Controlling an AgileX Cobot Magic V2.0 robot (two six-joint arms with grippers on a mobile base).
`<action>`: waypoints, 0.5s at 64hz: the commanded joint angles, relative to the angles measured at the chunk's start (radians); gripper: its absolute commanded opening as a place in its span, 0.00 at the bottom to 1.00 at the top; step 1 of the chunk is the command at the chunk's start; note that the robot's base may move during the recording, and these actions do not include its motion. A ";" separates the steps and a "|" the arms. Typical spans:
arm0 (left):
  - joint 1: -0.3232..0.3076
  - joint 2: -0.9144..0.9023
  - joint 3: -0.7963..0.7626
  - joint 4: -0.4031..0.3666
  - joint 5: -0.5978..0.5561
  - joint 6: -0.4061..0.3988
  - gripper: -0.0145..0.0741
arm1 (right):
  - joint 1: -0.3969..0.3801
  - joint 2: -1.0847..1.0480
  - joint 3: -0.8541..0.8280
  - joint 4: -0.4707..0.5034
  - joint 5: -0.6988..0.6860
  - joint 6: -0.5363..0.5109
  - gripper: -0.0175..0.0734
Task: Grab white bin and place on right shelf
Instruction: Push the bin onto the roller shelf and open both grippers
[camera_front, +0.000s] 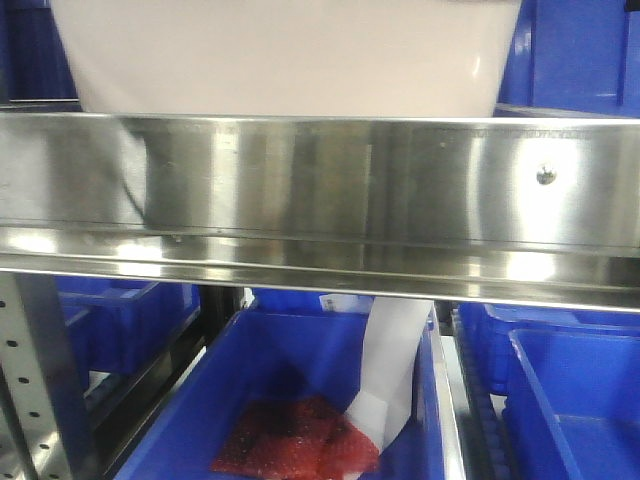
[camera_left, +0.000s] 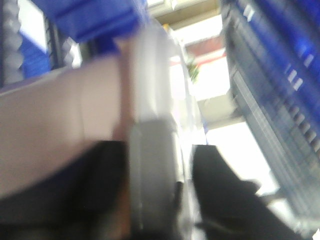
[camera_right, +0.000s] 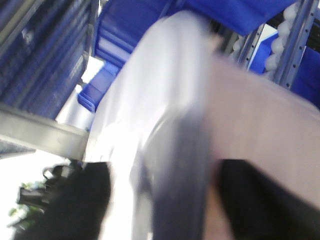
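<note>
Backdrop: blue bins (camera_front: 190, 420) fill the lower rack, with red packets (camera_front: 290, 440) in one.
Bin: your white bin (camera_front: 285, 55) sits high behind the steel rail of the right shelf (camera_front: 320, 190); whether its base rests there, you can't tell.
Left: the left gripper (camera_left: 160, 187) clamps the bin's white rim.
Right: the right gripper (camera_right: 167, 200) is clenched on the other end, blurry.

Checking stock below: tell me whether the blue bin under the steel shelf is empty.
No: the blue bin holds red packets and a white bag.
</note>
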 joint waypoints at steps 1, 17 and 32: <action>-0.027 -0.042 -0.061 -0.028 0.191 0.003 0.72 | 0.020 -0.032 -0.046 0.078 0.139 -0.039 0.88; -0.027 -0.044 -0.203 0.179 0.209 -0.004 0.77 | 0.020 -0.032 -0.160 -0.207 0.054 -0.046 0.88; -0.029 -0.050 -0.335 0.503 0.203 -0.102 0.76 | 0.019 -0.032 -0.251 -0.502 -0.050 -0.005 0.88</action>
